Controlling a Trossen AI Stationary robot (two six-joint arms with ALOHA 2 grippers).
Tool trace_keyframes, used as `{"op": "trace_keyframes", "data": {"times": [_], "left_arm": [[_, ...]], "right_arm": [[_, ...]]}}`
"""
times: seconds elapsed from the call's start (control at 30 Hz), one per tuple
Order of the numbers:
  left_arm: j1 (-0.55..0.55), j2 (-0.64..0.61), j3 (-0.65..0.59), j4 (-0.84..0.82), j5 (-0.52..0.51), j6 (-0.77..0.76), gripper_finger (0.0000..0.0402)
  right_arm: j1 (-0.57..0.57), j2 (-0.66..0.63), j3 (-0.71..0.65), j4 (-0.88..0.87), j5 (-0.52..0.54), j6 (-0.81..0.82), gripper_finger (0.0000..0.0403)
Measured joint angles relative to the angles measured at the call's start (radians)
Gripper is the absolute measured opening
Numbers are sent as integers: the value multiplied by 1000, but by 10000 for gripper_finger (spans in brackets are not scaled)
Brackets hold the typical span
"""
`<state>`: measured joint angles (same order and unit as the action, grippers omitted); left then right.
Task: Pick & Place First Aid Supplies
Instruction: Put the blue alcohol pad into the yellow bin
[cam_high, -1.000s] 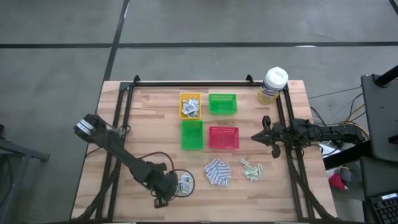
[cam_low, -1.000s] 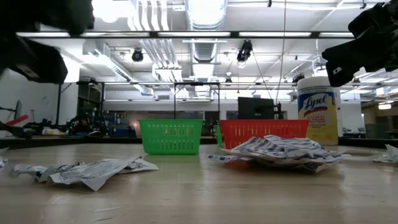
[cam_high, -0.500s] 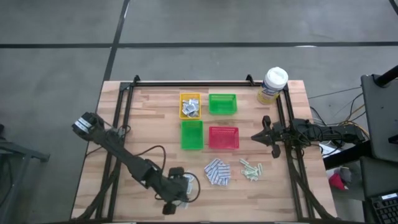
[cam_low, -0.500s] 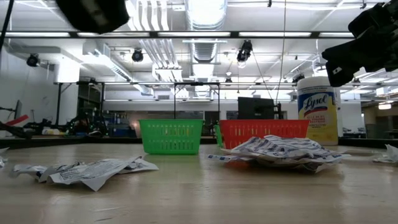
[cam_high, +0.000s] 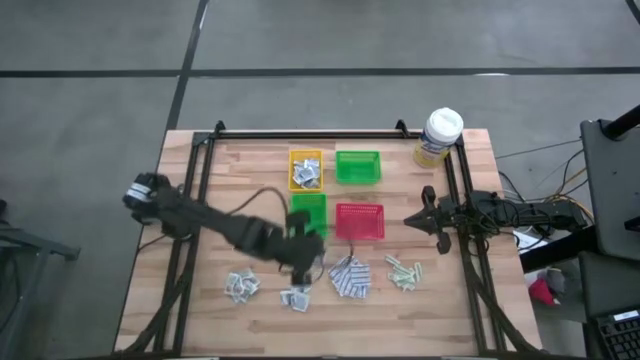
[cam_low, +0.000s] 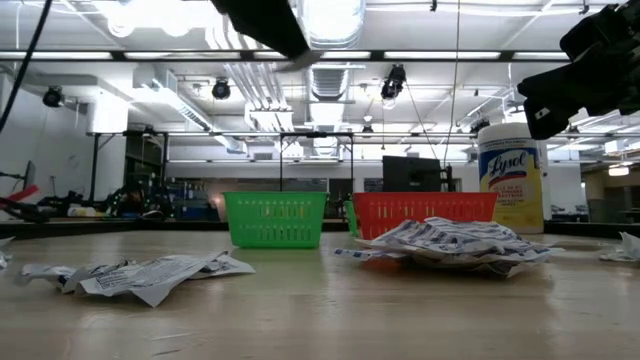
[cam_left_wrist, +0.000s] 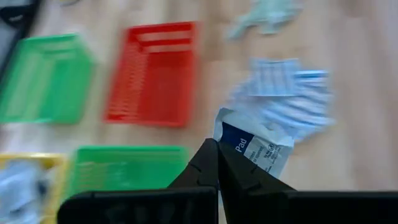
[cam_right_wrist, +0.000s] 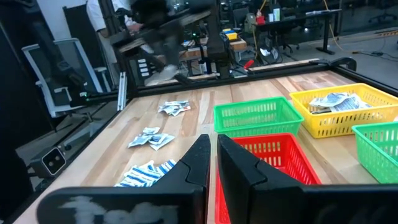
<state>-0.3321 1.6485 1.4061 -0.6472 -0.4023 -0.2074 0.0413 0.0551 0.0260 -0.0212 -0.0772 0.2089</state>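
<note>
Four small trays are counted: two green (cam_high: 357, 166) (cam_high: 308, 212), one yellow (cam_high: 306, 169), one red (cam_high: 359, 221). One yellow canister (cam_high: 438, 137) is seen at 2 o'clock. Loose packets are grouped into four piles: two grey-white (cam_high: 241, 286) (cam_high: 296, 297), one blue-and-white (cam_high: 349, 277), one pale green (cam_high: 403, 272).

Small yellow plastic tray (cam_high: 306, 169) beside a bright green mesh tray (cam_high: 358, 166); second green tray (cam_high: 308, 208) beside a red one (cam_high: 359, 221); blue-and-white patterned pads (cam_high: 349, 276); pale green thin strips (cam_high: 403, 271); white-grey squarish sachets (cam_high: 241, 286); yellow canister with white lid (cam_high: 439, 136).

Both our arms raised above the table (cam_high: 240, 170)

Our left tool (cam_left_wrist: 217, 155), fingers pinched together, hangs over its near middle; our right tool (cam_right_wrist: 212, 163), fingers nearly together, waits by its right edge.
</note>
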Motion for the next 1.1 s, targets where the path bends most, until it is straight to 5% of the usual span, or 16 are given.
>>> {"op": "trace_keyframes", "data": {"times": [0.33, 1.1], "left_arm": [[277, 0, 66, -175, 5, 67, 0], [861, 64, 62, -129, 291, 382, 0]], "right_arm": [[0, 0, 0, 0, 0, 0, 28], [0, 0, 0, 0, 0, 0, 28]]}}
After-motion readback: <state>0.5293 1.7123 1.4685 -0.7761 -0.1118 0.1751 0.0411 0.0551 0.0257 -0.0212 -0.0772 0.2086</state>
